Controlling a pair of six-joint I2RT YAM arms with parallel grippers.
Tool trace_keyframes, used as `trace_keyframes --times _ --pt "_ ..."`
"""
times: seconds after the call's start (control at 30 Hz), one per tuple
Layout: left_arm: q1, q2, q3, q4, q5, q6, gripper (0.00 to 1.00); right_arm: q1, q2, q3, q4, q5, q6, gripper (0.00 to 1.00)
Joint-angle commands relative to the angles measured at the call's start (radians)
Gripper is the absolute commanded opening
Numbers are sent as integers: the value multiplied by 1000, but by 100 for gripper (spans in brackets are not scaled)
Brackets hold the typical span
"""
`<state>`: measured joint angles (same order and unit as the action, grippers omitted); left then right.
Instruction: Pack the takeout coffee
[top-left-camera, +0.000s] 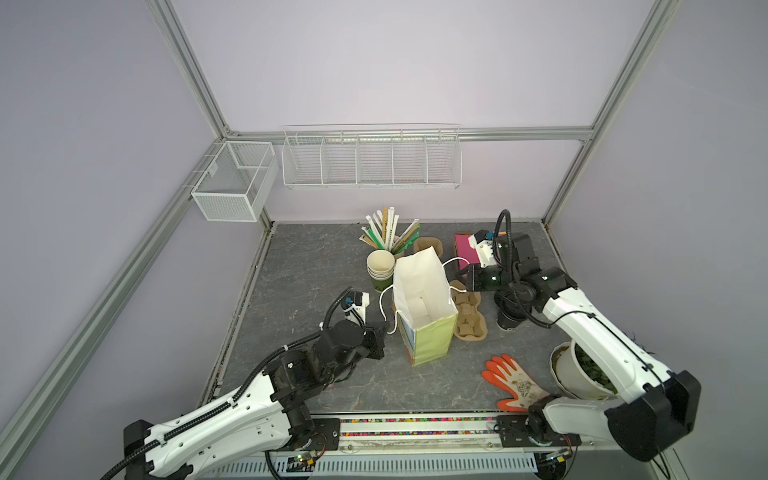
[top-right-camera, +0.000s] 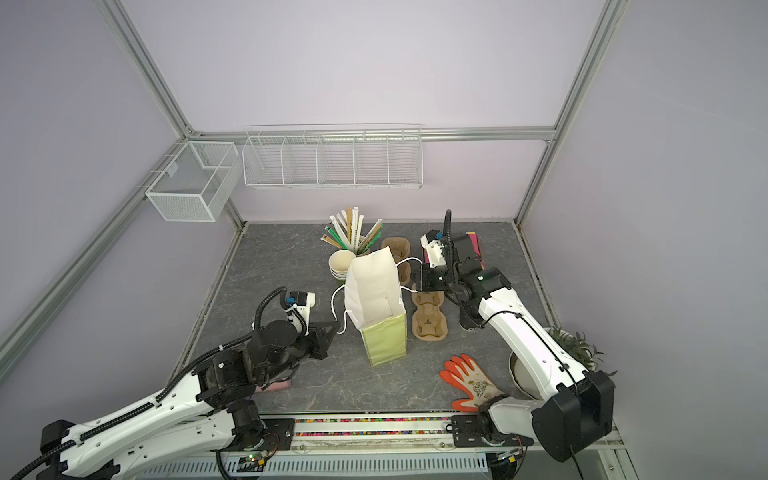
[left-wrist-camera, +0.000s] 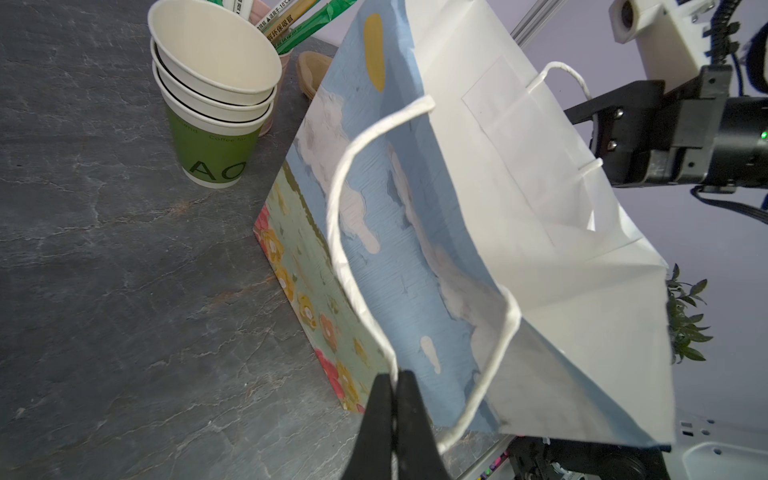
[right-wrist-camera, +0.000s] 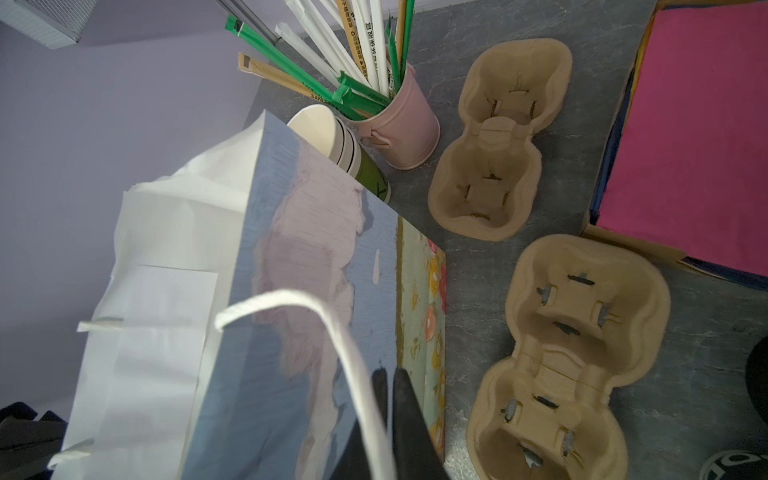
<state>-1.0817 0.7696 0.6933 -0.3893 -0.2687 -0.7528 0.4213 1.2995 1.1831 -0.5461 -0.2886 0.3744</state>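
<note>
Takeout coffee (top-left-camera: 509, 318) not yet packed: black cups stand on tabletop (top-left-camera: 311, 270) under right arm, beside carriers (top-left-camera: 467, 316). Bag (top-left-camera: 419, 291) open, upright. Left end effector (left-wrist-camera: 394, 376) pinched shut on left handle (left-wrist-camera: 340, 199); right end effector (right-wrist-camera: 390, 374) closed on right handle (right-wrist-camera: 291, 297). Count: two coffees, one bag, two handles, two carriers.

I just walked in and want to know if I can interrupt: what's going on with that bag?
Two robot arms are working on the paper bag, which stands open in the middle of the table. The left gripper is pinched shut on one white handle. The right gripper is shut right by the other handle; whether it has caught the cord is unclear. The black cups stand on the table beside the cardboard cup tray, partly under the right arm, so nothing is packed yet.
</note>
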Motion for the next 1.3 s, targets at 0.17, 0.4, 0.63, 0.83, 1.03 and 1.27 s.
trace_keyframes --times 0.17,0.4,0.63,0.83,1.03,1.27 --pt "3 5 1 14 5 -5 0 -3 51 -12 28 -60 15 10" --pt "2 14 31 12 0 -1 1 -3 16 57 -36 1 -16 21" --pt "3 4 93 -21 -16 18 21 -3 20 144 -118 74 -58 39" --pt "3 -10 153 -52 -34 39 39 -4 15 225 -167 68 -76 52" --pt "2 -6 189 -58 -34 51 49 -4 7 259 -188 23 -87 62" --pt "3 -1 282 -93 -59 105 55 -3 -40 294 -175 -34 -92 71"
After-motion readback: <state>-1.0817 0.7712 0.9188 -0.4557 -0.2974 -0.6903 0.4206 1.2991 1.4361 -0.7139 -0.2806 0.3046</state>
